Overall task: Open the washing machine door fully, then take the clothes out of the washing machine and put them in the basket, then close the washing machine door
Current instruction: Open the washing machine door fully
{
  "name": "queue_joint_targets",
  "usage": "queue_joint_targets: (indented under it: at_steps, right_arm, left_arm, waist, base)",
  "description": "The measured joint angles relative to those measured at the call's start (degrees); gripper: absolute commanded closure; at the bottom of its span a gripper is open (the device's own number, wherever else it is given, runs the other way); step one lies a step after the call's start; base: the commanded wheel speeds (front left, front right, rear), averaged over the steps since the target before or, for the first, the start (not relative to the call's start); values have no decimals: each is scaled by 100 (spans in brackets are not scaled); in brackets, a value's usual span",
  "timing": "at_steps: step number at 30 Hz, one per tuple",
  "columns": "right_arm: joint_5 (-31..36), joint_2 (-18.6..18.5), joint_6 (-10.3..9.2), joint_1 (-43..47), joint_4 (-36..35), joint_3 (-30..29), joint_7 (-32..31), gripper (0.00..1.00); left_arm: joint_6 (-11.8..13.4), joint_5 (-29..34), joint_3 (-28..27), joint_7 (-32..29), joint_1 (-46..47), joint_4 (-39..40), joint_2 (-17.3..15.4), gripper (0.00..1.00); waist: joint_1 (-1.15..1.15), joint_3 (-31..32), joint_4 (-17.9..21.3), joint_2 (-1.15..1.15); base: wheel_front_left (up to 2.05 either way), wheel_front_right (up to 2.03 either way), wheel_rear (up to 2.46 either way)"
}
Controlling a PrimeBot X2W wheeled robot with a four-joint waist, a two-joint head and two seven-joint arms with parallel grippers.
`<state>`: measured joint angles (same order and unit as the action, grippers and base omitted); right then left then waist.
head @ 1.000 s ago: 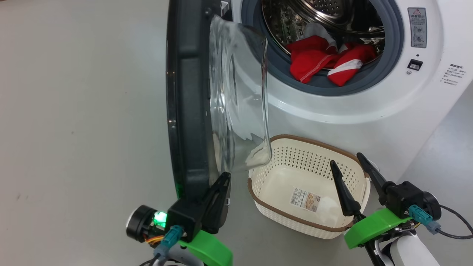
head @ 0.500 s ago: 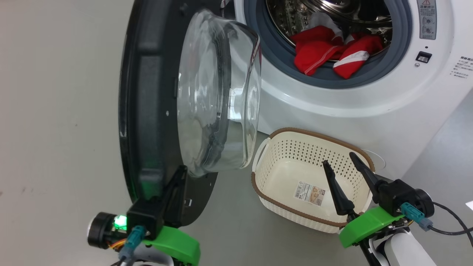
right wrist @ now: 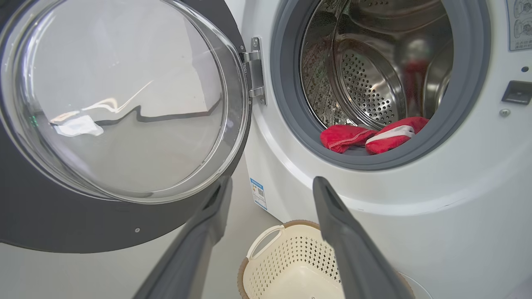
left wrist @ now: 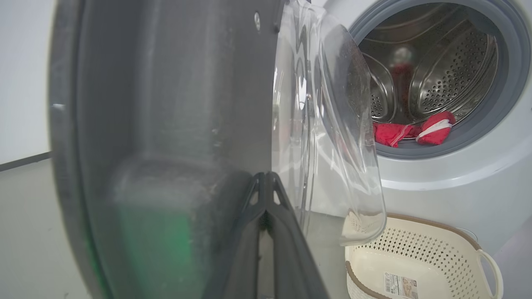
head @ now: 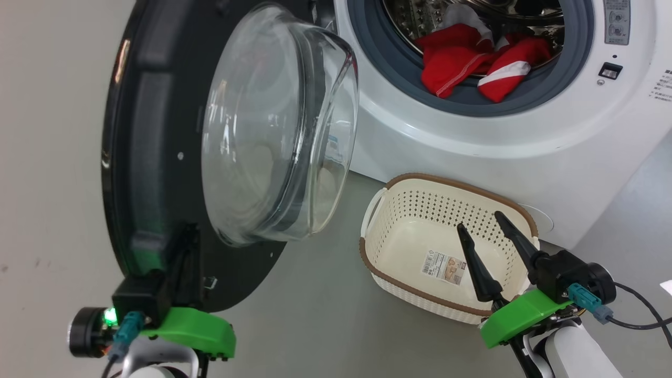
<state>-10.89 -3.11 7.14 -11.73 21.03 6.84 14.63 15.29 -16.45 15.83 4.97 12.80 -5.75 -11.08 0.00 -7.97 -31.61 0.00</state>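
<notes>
Left gripper (left wrist: 265, 178): fingers lying pressed together, tips touching, pointing upward at lower left. Right gripper (head: 480, 221): fingers standing apart, hanging free, tilting up-left at lower right.

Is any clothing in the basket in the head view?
No, the basket holds just its paper label, while the red clothes lie in the drum.

My head camera looks down on the washing machine (head: 446, 142) and basket (head: 430, 212); both wrist cameras share them, lower and nearer.
</notes>
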Motion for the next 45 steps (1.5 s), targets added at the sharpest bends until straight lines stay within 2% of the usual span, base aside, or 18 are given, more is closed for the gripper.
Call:
queue_joint_targets:
  at_steps: [11,20,30,45]
  right_arm:
    - [152,-2,0,-21,-25,-27,0,0]
    - [252,-4,0,-21,-59,-56,0,0]
    - [379,-7,0,-19,-93,-87,0,0]
    - [491,-7,0,-19,-180,-120,-57,0]
  left_arm:
    - [38,-328,-411,479,13,-328,-46,100]
    - [34,-550,-742,758,304,-888,-48,100]
    - [-168,-636,-1044,932,604,-1425,-86,100]
    - [-277,-578,-1527,934,958,-1838,-115,100]
  waist:
    - [0,-120,9,0]
    - [0,-161,35,0]
    - [0,-198,136,0]
    - [0,-294,252,0]
  base:
    - [0,0,0]
    - [0,0,0]
    - [0,0,0]
    - [0,0,0]
